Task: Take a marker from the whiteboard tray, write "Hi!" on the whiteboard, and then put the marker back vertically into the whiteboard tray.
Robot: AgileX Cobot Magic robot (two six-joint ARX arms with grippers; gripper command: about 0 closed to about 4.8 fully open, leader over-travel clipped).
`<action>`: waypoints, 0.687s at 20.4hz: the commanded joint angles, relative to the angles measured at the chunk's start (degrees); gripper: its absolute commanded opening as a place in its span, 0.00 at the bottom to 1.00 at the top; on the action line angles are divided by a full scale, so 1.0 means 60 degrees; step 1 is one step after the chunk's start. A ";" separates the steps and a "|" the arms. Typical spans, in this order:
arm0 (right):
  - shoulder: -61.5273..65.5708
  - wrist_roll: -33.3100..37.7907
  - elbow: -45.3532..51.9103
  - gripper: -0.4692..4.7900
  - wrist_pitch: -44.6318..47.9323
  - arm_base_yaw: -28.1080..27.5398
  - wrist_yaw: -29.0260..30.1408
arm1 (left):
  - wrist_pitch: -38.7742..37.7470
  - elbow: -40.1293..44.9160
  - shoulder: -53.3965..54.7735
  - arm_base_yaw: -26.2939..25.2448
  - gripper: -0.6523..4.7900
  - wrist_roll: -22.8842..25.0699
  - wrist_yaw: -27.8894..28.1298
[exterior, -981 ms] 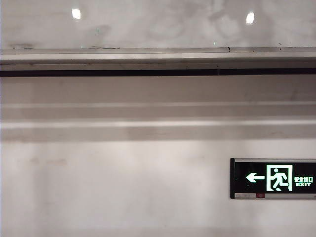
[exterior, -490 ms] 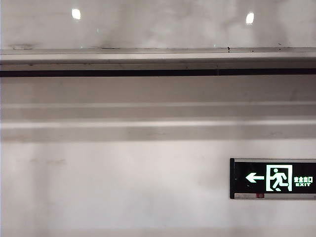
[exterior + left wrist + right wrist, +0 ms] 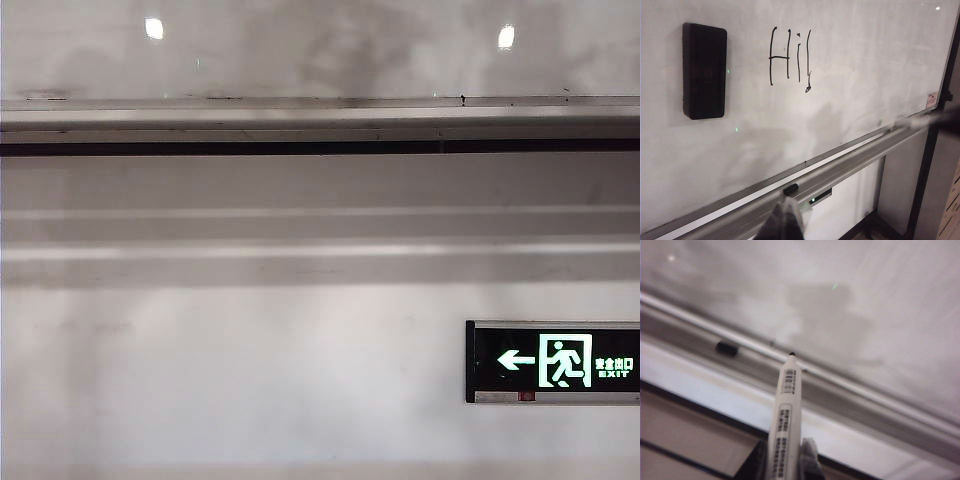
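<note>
"Hi!" stands written in black on the large glossy white whiteboard [image 3: 850,65], beside a black rectangular eraser [image 3: 704,71], so the writing looks done. The right gripper [image 3: 784,460] has its fingers clenched on the slim white-barrelled marker [image 3: 785,410], uncapped tip aimed toward the long silver-grey metal whiteboard tray [image 3: 850,400], where a small black cap [image 3: 726,348] lies (presumably the marker's). What remains is standing the marker in that tray. The left gripper [image 3: 785,225] hangs near the tray; I cannot tell its fingers' state.

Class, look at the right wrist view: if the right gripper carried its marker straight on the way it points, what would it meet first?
Probably the whiteboard tray: the right gripper aims the marker tip at that ledge, with the whiteboard just beyond. Depth is unclear.
</note>
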State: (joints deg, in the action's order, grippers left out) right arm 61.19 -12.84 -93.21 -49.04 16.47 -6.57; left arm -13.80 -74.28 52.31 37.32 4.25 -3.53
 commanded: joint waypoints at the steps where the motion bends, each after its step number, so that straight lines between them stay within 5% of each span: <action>1: -0.0459 0.0441 0.1512 0.09 0.1687 0.0011 0.0313 | 0.0095 -0.0036 -0.0011 0.0004 0.11 -0.0029 -0.0106; 10: -0.0324 0.1348 0.5031 0.09 0.6441 0.0011 0.0943 | 0.0098 -0.0036 -0.0011 0.0004 0.11 -0.0029 -0.0095; 14: 0.0729 0.1603 0.5195 0.09 0.6921 0.0015 0.0940 | 0.0098 -0.0036 -0.0015 0.0004 0.11 -0.0029 -0.0095</action>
State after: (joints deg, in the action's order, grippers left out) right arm 64.51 -4.29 -61.78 -9.23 16.49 -1.23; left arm -13.98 -74.30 52.31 37.30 4.25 -3.88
